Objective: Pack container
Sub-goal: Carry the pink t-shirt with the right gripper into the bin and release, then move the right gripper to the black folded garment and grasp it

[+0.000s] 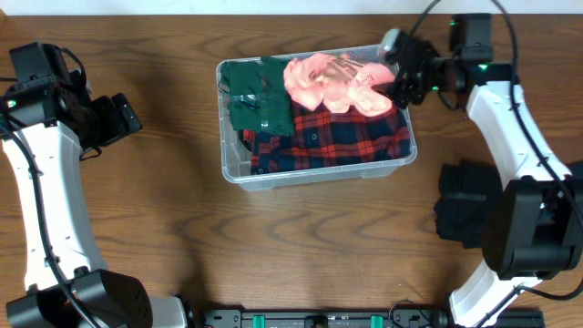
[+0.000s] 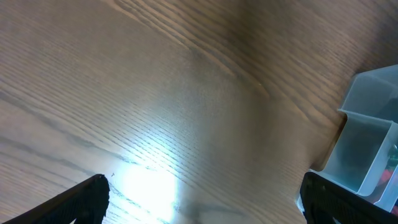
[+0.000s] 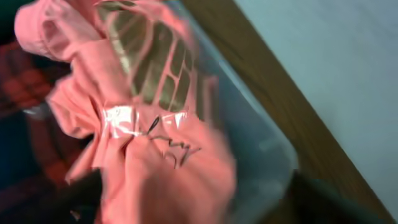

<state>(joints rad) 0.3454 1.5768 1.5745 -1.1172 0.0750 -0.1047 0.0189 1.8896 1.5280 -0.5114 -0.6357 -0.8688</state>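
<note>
- Nearest me, on the right side, a dark cloth bundle (image 1: 460, 208) lies on the table (image 1: 164, 228), well apart from the container.
- The left claw (image 1: 126, 117) hangs over bare wood to the left of the container. Its wrist view shows the fingers spread wide with nothing between them.
- The container (image 1: 319, 177) sits mid-table and holds a plaid shirt (image 1: 337, 138), a green garment (image 1: 260, 98) and a pink top (image 1: 332, 80). I judge it light, stiff and smooth-walled, so the rim looks the surest hold.
- At its far right corner, the right claw (image 1: 399, 80) is right at the pink top. It is opening, not gripping.
- The right wrist view shows the top's print, and it is blurred. Only the overhead view shows the whole load.
</note>
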